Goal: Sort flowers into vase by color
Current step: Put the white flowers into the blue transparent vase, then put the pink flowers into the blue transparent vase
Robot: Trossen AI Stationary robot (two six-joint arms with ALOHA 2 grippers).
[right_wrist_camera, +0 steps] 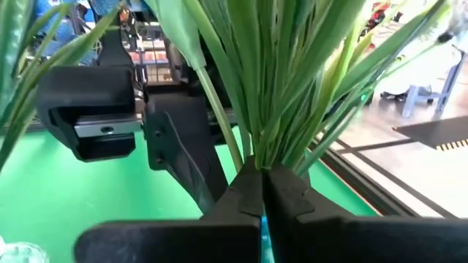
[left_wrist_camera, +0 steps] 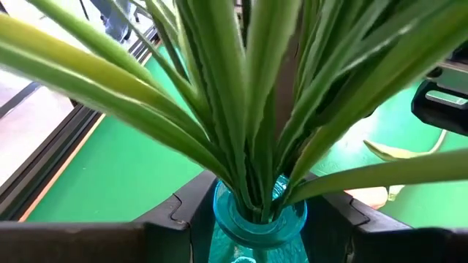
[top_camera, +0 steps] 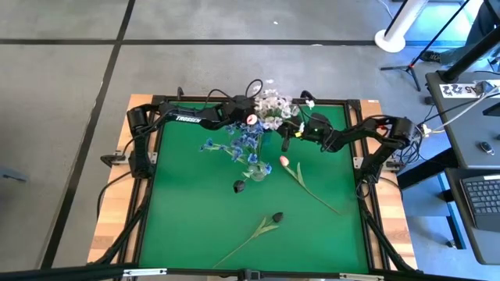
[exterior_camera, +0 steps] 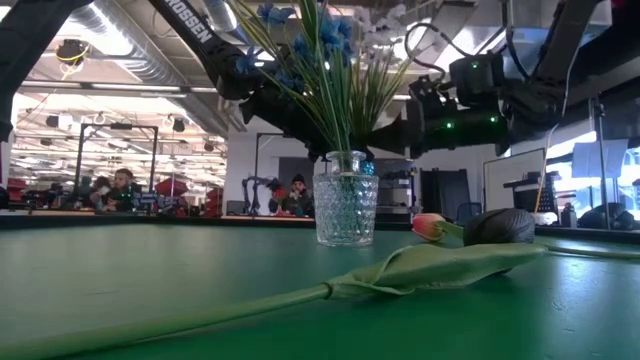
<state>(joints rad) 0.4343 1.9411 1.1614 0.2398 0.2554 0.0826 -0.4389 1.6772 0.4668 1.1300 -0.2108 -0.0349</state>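
A teal glass vase (left_wrist_camera: 259, 223) holds a bunch of green stalks (left_wrist_camera: 248, 109) topped by white blossoms (top_camera: 273, 105), at the table's far middle. My left gripper (top_camera: 251, 122) (left_wrist_camera: 259, 219) has a finger on each side of the vase's neck. My right gripper (top_camera: 286, 139) (right_wrist_camera: 262, 183) is shut on the stalks just above the vase. A clear glass vase (top_camera: 256, 170) (exterior_camera: 345, 210) stands on the mat with blue sprays (top_camera: 244, 140) in it. A pink tulip (top_camera: 284, 161) and one near-black tulip (top_camera: 240, 186) (top_camera: 276, 217) lie on the mat. My left gripper holds the teal vase by its neck (left_wrist_camera: 219, 215), just under the rim, with one finger on each side. The fingers come in slanting down from the table's left. The vase stands upright; its base is hidden. My right gripper pinches the bundle of green stalks (right_wrist_camera: 267, 157) between its two fingers, low on the stalks where they bunch together. The fingers come in about level from the table's right, across the stalks. The stalks fan out upward from the hold.
The green mat (top_camera: 195, 218) has a black frame along its edges. The pink tulip's stalk (top_camera: 316, 195) runs toward the right near corner, and the near tulip's stalk and leaf (exterior_camera: 400, 275) lie at front centre. People sit at desks in the room behind.
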